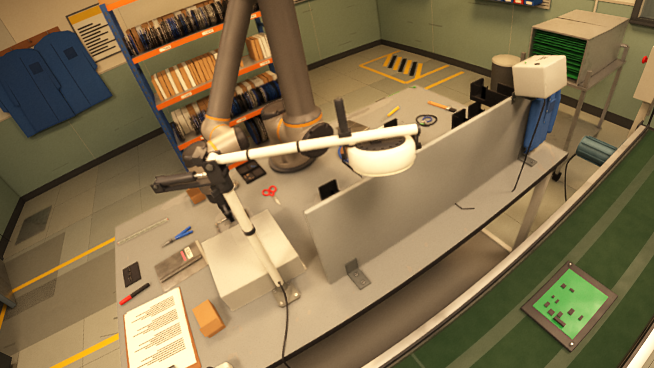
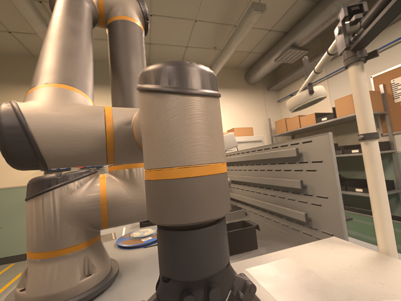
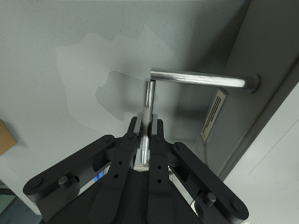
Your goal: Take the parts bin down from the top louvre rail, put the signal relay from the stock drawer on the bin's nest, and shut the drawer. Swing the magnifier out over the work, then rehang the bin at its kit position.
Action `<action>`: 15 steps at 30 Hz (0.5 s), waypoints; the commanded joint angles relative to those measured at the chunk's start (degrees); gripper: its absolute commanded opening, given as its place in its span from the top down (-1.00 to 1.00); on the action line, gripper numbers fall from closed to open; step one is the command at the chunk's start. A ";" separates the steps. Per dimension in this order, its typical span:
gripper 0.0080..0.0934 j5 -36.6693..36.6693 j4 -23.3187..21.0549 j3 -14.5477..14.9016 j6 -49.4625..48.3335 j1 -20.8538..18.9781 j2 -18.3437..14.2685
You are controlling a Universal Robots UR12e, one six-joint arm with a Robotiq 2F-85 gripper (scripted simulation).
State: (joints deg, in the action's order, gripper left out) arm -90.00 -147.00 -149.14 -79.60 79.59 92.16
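Observation:
The stock drawer's steel handle [image 3: 193,78] juts from the drawer front [image 3: 248,91], and its bar [image 3: 147,110] runs between my fingers. The drawer belongs to the grey cabinet [image 1: 250,260] at the near left of the bench, and its front carries a small label [image 3: 213,114]. The dark parts bin [image 2: 241,235] sits on the bench below the louvre panel [image 2: 285,184], whose rails are bare. The white magnifier head [image 1: 382,152] hangs on its arm above the panel's top edge. The signal relay is out of sight. My gripper [image 3: 146,125] is closed on the handle bar.
Behind the bench a blue and orange shelf rack [image 1: 200,75] holds reels. My arm's base [image 2: 68,233] and wrist [image 2: 184,145] block much of the second side camera. The magnifier post [image 1: 255,240] rises from the cabinet's corner. Scissors [image 1: 270,191], pliers [image 1: 177,236] and a cardboard box [image 1: 208,317] lie around.

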 commanded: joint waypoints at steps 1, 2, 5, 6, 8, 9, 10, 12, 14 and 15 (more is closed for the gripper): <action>0.92 0.00 -0.03 0.03 0.00 0.00 0.00; 0.96 0.00 -0.03 0.03 0.00 0.00 0.00; 1.00 0.00 -0.03 0.03 0.00 0.00 0.00; 1.00 0.00 -0.03 0.03 0.00 0.00 0.00; 1.00 0.00 -0.01 -0.14 -0.42 0.42 0.18; 1.00 0.00 0.00 -0.24 -0.69 0.70 0.30; 1.00 0.00 0.01 -0.35 -0.97 0.98 0.42; 1.00 0.00 0.03 -0.57 -1.53 1.54 0.66; 1.00 0.00 0.06 -0.78 -2.10 2.10 0.89; 1.00 0.00 0.07 -0.88 -2.38 2.39 1.01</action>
State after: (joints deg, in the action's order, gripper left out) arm -89.89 -146.92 -150.06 -82.01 81.98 93.17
